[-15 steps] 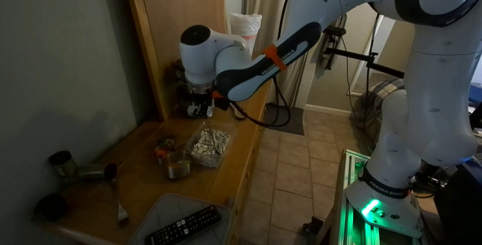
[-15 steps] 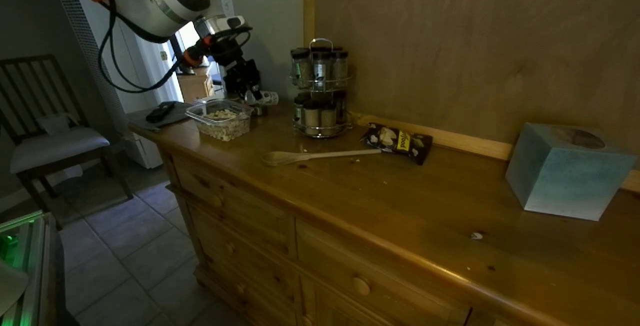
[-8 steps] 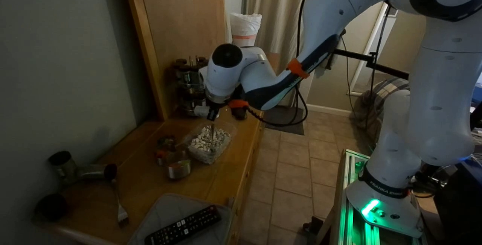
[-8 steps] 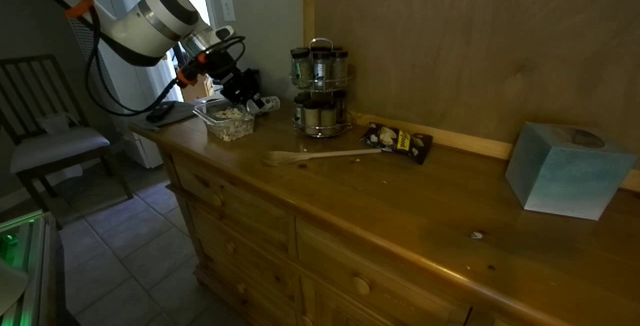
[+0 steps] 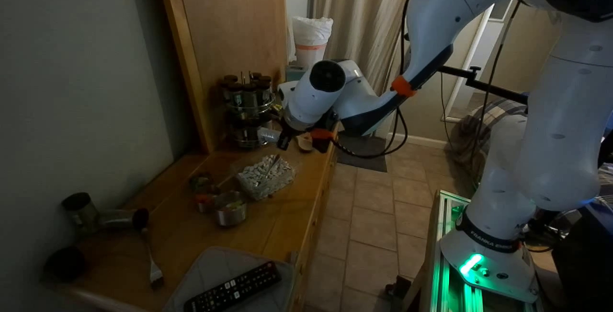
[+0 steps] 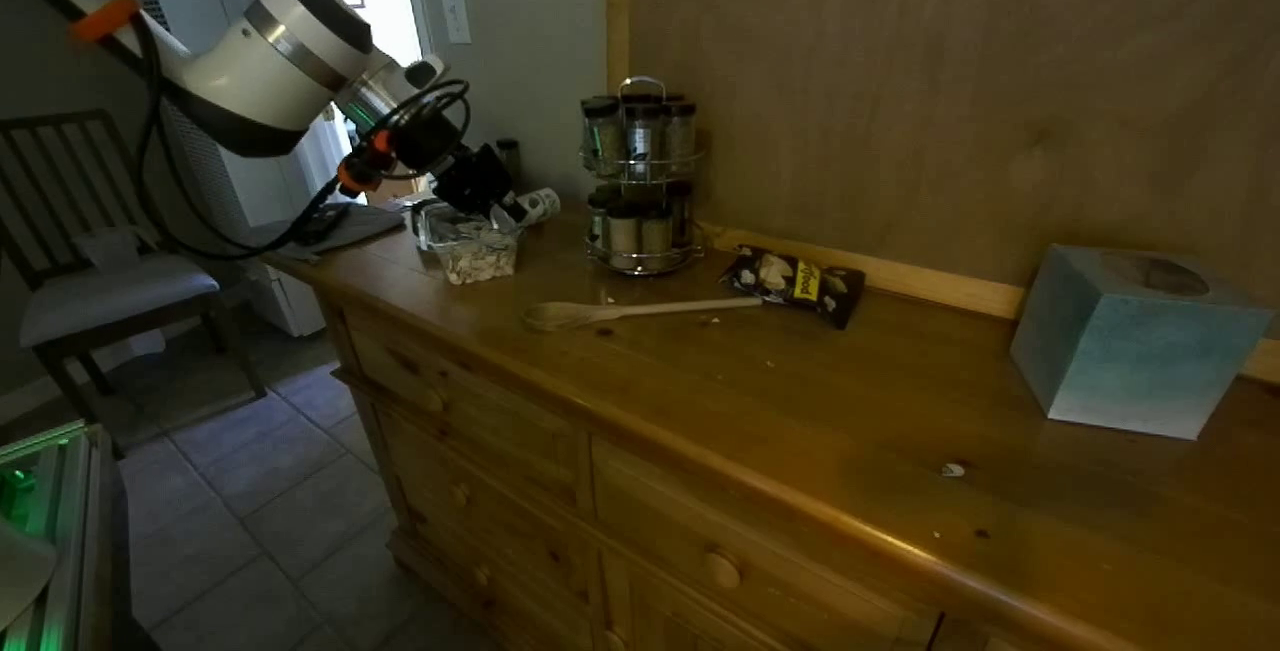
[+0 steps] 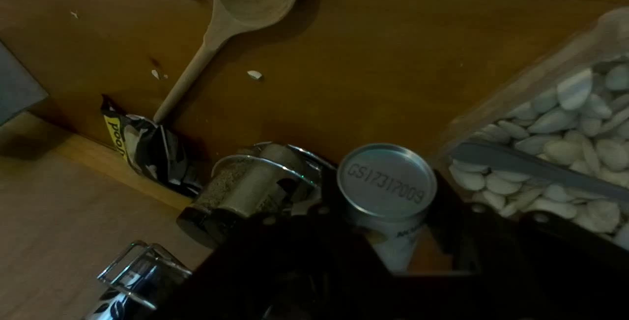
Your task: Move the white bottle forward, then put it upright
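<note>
The white bottle, a cylinder with a round metal end, is held tilted close to lying between the seed tub and the spice rack. In the wrist view the bottle (image 7: 387, 181) shows its stamped metal end toward the camera. It also shows in both exterior views (image 5: 268, 134) (image 6: 543, 204). My gripper (image 7: 385, 212) has one finger on each side of the bottle, near its metal end. The gripper shows in both exterior views (image 5: 284, 139) (image 6: 512, 211), tilted with the wrist. I cannot tell whether the bottle touches the wooden dresser top (image 6: 860, 381).
The clear seed tub (image 6: 475, 256) stands close beside the gripper. The spice rack (image 6: 640, 171) is beyond the bottle. A wooden spoon (image 6: 640, 311), a black packet (image 6: 795, 283) and a tissue box (image 6: 1130, 346) lie further along. A glass bowl (image 5: 231, 213) and remote (image 5: 234, 288) are on the other side.
The arm has pulled toward the robot's base, tilting the wrist, with the bottle staying between the fingers. The seed tub has shifted and turned slightly, and the glass bowl has moved a little.
</note>
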{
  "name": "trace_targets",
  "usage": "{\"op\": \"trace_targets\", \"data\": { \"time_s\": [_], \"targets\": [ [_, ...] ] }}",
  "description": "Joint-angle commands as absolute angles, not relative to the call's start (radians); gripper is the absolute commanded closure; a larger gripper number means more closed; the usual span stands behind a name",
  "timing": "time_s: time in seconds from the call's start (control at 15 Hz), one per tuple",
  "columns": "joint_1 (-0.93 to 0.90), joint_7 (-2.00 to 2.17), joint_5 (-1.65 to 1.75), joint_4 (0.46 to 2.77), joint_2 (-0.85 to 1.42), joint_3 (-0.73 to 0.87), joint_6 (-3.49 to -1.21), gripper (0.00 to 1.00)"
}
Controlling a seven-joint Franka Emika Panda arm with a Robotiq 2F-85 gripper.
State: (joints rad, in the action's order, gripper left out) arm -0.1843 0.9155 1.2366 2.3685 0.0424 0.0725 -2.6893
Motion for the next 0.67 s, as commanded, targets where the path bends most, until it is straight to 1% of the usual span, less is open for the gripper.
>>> {"op": "trace_targets", "data": {
  "time_s": [0.0,0.47,0.6],
  "targets": [
    [-0.175,1.020,1.344,2.417,-0.028,0.087,-2.764,0.81],
    [-0.163,0.907,1.135,2.519,-0.069,0.109,-2.734,0.81],
    [-0.158,0.938,1.126,2.548,-0.088,0.117,-2.704,0.81]
  ]
}}
